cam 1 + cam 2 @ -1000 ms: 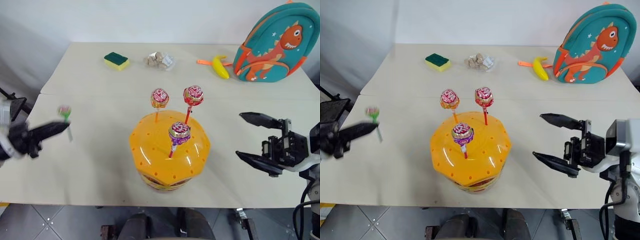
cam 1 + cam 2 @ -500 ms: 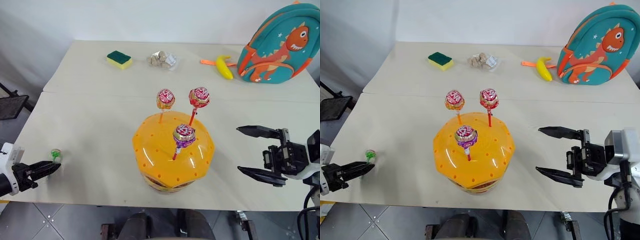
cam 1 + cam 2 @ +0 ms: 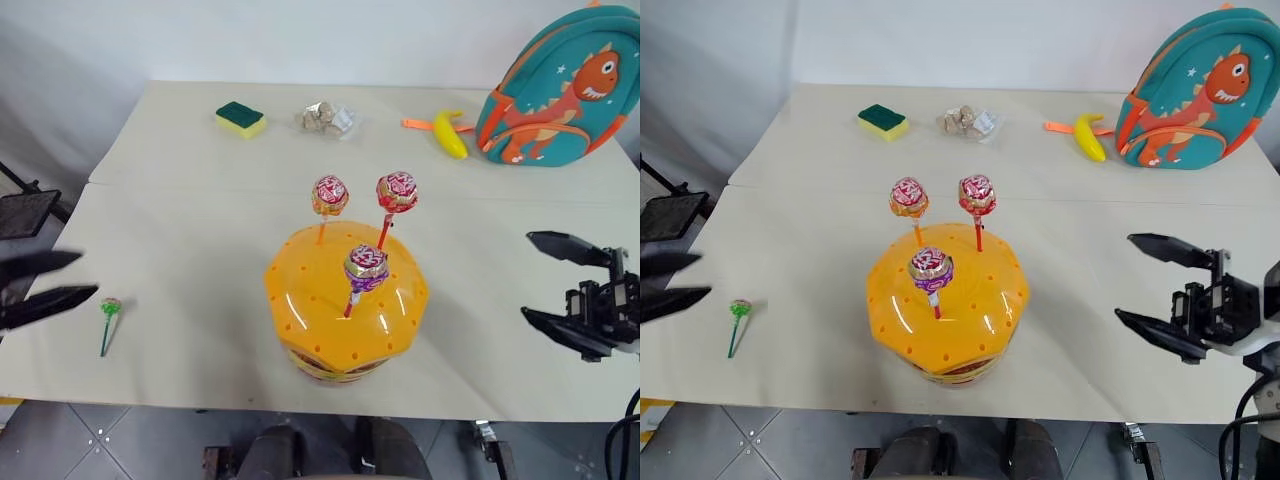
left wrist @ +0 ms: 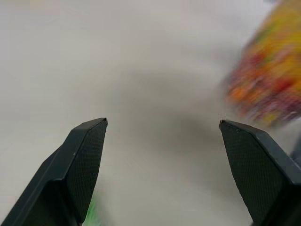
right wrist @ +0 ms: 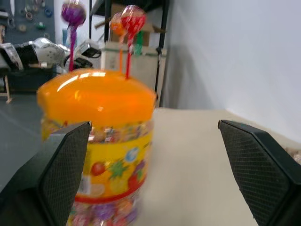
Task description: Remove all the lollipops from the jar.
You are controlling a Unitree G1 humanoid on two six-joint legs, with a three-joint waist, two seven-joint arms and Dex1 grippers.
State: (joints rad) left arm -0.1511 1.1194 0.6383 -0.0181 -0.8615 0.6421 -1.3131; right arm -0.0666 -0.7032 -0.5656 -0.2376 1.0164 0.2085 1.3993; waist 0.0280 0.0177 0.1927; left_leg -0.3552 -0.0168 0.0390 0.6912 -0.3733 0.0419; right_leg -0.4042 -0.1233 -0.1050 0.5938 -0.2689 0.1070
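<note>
Left eye view: the left pincer point(image 3: 45, 290) hangs wide and empty beside the green-trimmed lollipop point(image 3: 108, 317) lying flat on the surface point(image 3: 200, 200), set well apart from the jar point(image 3: 345, 310), where three lollipops point(image 3: 367, 265) stand upright in its dome holes. The right pincer point(image 3: 570, 295) waits wide and empty too. Right wrist view adds the jar's striped base point(image 5: 110, 188).
</note>
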